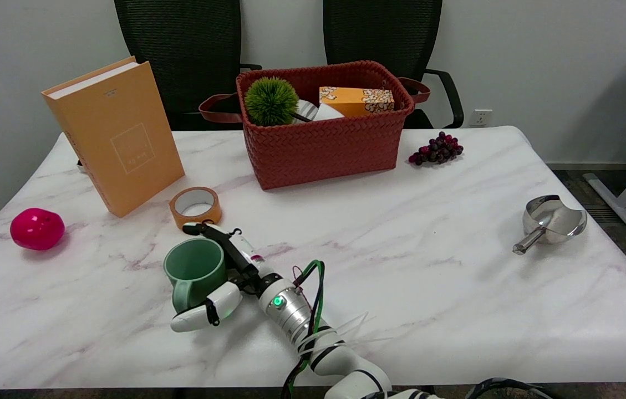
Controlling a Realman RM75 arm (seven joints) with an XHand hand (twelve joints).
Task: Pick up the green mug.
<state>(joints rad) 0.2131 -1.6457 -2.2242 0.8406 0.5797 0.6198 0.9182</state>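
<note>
The right hand (pixel 223 277) lies nearest the camera, reaching in from five o'clock. Its fingers are spread wide around the green mug (pixel 195 270), one digit under the handle at six o'clock and the other running along the mug's right side toward one o'clock; whether either of them presses the mug I cannot tell. The mug stands upright on the table (pixel 401 288), left of centre, mouth up, its handle pointing toward the camera. It sits at nine o'clock from the palm, so I judge that closing the fingers leftward would grip it. The tape roll (pixel 195 205) lies just beyond, at twelve o'clock from the mug.
</note>
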